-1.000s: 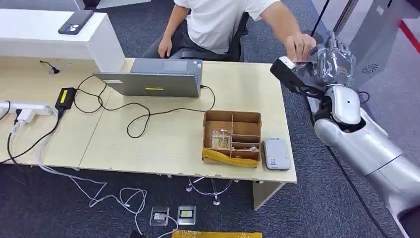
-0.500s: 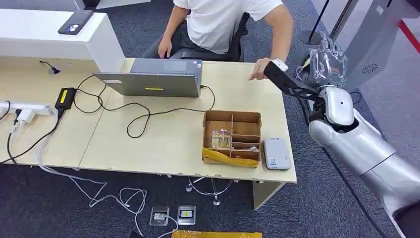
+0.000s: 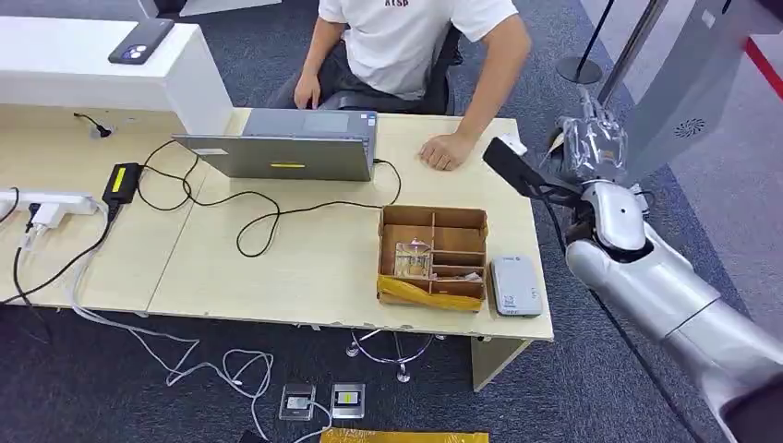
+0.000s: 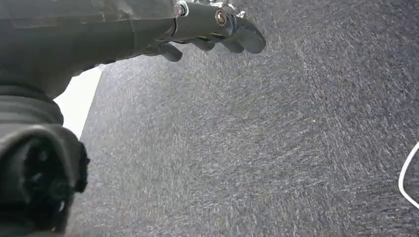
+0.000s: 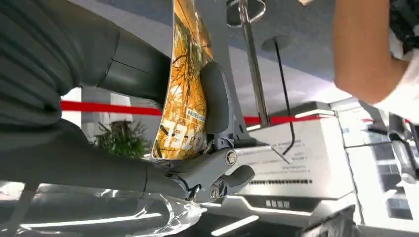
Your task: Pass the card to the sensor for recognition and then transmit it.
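Gripping the card (image 5: 185, 94), the right hand (image 3: 591, 148) hangs in the air just off the desk's (image 3: 305, 268) right edge, beyond the far right corner as the head view shows it. The right wrist view shows the card, printed in orange and yellow, pinched between the thick thumb (image 5: 141, 74) on one face and a dark finger (image 5: 215, 101) on the other. Its long axis runs roughly parallel to the finger that presses on it, and one short end sticks out past the fingertip. I cannot tell from the head view how the card stands, because the hand, wrapped in clear plastic, hides it there.

On the desk, the sensor (image 3: 515, 286), a flat grey box, lies just beside the right wall of a cardboard box (image 3: 434, 256) with compartments, well apart from the right hand and nearer the robot. A person's hand (image 3: 447, 150) rests on the desk beyond the cardboard box, near the right hand. A laptop (image 3: 286, 143) stands further left of the cardboard box, with black cables trailing across the desk.

The left hand (image 4: 207, 27) hangs over dark grey carpet (image 4: 247, 148), its fingers held open with nothing in them.
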Controlling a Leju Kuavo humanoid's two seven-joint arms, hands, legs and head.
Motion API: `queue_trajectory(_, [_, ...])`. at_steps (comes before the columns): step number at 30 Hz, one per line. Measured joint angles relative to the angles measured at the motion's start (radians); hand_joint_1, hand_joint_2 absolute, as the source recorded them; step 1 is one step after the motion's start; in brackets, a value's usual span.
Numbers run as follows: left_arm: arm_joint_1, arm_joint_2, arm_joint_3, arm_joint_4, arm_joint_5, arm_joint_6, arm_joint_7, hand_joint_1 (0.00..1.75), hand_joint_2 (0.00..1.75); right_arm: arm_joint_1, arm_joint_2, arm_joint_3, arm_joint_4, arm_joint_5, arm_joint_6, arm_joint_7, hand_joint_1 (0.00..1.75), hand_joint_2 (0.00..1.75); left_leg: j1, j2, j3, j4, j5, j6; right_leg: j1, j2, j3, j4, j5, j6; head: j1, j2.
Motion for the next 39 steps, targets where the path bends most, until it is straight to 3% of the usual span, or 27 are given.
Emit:
queue_trajectory(12, [0.007, 0.0, 0.003, 0.0, 0.007, 0.0, -0.004, 0.0, 0.0, 0.072, -0.024, -0.003, 0.0, -0.007, -0.014, 0.0, 1.75, 1.75, 0.0, 0.002, 0.0, 0.0, 0.0, 0.0, 0.0, 0.003, -0.001, 0.0, 0.0, 0.0, 0.0, 0.0])
queue_trajectory(20, [0.012, 0.0, 0.005, -0.003, 0.015, 0.0, -0.004, 0.0, 0.0, 0.187, -0.043, -0.018, 0.0, -0.018, -0.044, -0.013, 1.75, 1.75, 0.0, 0.003, 0.0, 0.0, -0.001, -0.001, 0.0, 0.003, -0.001, 0.0, 0.0, 0.0, 0.0, 0.0])
queue_trajectory(30, [0.012, -0.002, 0.005, -0.008, 0.019, 0.0, -0.004, 0.0, 0.0, 0.287, -0.032, -0.021, 0.006, -0.027, -0.044, -0.053, 1.75, 1.75, 0.001, 0.003, 0.0, 0.0, -0.002, -0.002, 0.001, 0.003, -0.001, 0.0, 0.0, -0.001, 0.0, 0.0])
queue_trajectory(39, [0.012, -0.002, 0.006, -0.009, 0.019, 0.0, -0.004, 0.0, 0.0, 0.309, -0.018, -0.021, 0.022, -0.042, -0.042, -0.064, 1.75, 1.75, 0.001, 0.003, 0.0, 0.0, -0.002, -0.002, 0.001, 0.003, -0.001, 0.0, 0.0, -0.001, 0.0, 0.0])
